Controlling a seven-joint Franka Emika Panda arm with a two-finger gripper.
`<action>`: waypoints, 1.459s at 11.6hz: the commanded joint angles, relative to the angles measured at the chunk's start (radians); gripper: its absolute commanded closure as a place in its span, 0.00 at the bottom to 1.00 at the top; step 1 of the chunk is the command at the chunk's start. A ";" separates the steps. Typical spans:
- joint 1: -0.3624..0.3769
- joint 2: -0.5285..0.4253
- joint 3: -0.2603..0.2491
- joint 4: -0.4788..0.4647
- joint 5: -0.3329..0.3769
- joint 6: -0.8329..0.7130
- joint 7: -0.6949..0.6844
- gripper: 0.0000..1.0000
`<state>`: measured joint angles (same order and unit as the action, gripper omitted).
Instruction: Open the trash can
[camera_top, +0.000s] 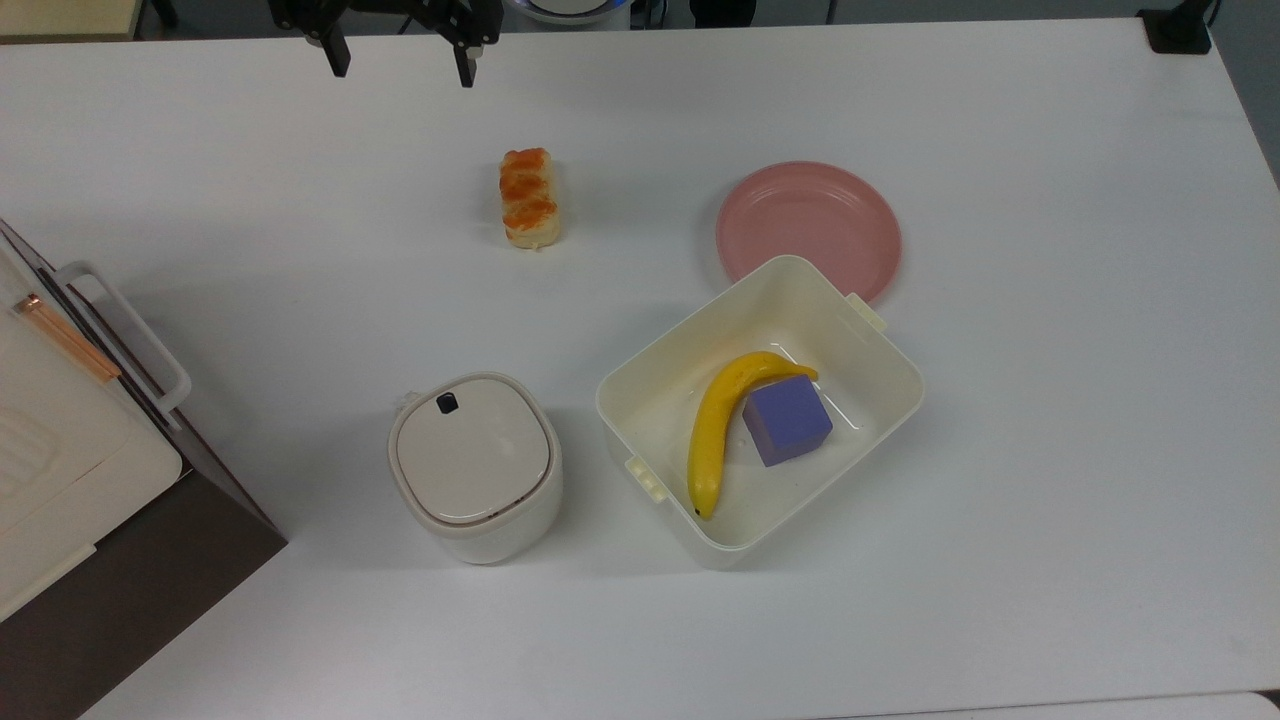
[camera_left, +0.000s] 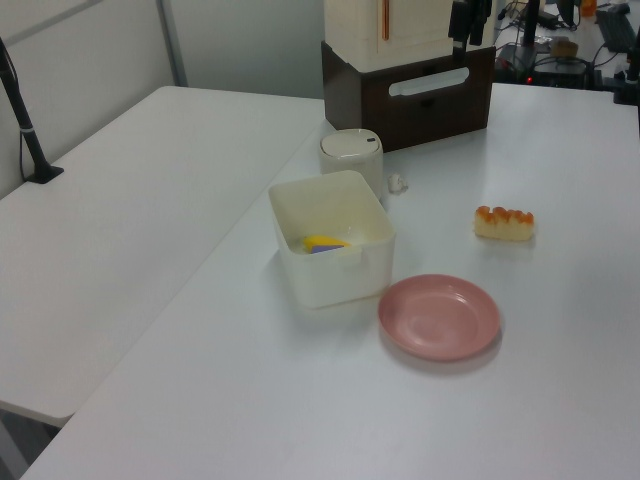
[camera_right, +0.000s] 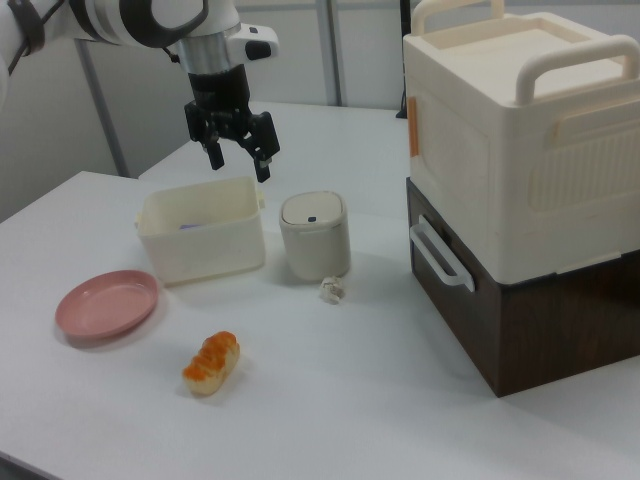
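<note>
**Arm poised high, bin lid shut**

The trash can (camera_top: 473, 468) sits near the top view's bottom centre, just left of the cream tub (camera_top: 880, 395), lid flat and closed, black button (camera_top: 447, 403) at its far edge. The gripper (camera_top: 400, 55) hangs well apart from it at the top view's far edge, fingers spread, holding nothing. To do this well, I'd judge: come down w/ one fingertip over the button, press straight, not the lid's middle, & avoid nudging the tub. Count: 1 bin, 1 tub w/ 1 banana (camera_top: 722, 424) & 1 purple cube (camera_top: 787, 420), 1 pink plate (camera_top: 808, 228), 1 bread roll (camera_top: 528, 197), 1 stacked box unit (camera_right: 525, 170), 1 small crumpled scrap (camera_right: 331, 290) beside the bin.
</note>
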<state>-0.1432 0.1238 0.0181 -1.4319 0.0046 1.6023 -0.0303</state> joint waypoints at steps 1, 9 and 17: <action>0.022 -0.035 -0.026 -0.048 0.020 -0.004 -0.055 0.00; 0.022 -0.035 -0.026 -0.047 0.017 -0.022 -0.057 0.00; 0.022 -0.023 -0.026 -0.038 0.017 -0.022 -0.059 0.00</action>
<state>-0.1429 0.1238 0.0181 -1.4457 0.0046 1.5954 -0.0661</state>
